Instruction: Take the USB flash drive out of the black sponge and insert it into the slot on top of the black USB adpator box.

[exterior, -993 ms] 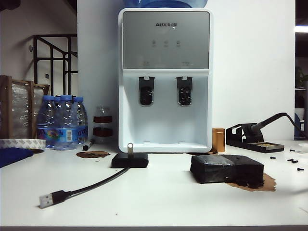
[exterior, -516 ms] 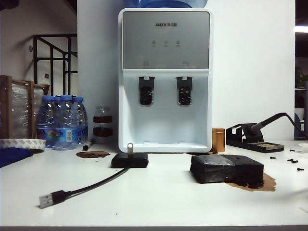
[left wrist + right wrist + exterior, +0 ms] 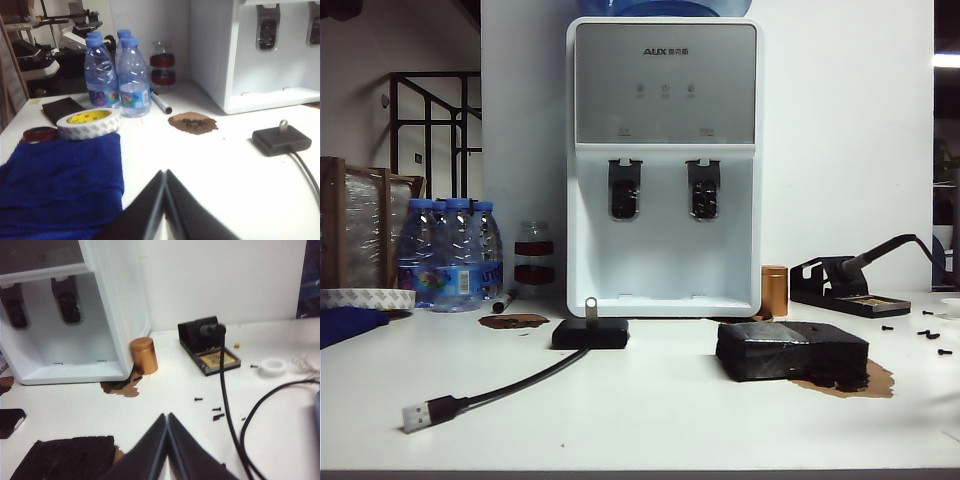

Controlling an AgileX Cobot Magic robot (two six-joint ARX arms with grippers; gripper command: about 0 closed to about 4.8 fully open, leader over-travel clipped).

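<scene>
White table [image 3: 650, 400] holds the black USB adpator box [image 3: 590, 333] with the USB flash drive [image 3: 589, 307] standing up (seen from outside); only wrist views show the left gripper [image 3: 165, 175] and right gripper [image 3: 167, 417], both pressed together, holding nothing.

The tiny silver-grey metal USB flash drive [image 3: 589, 308] stands upright, loop uppermost, plugged into the top of the small flat matte black USB adaptor box [image 3: 590, 333]. The box lies flat on the white table, its black cable running to a silver plug. The large rectangular black foam sponge [image 3: 791, 351] sits well apart.
</scene>
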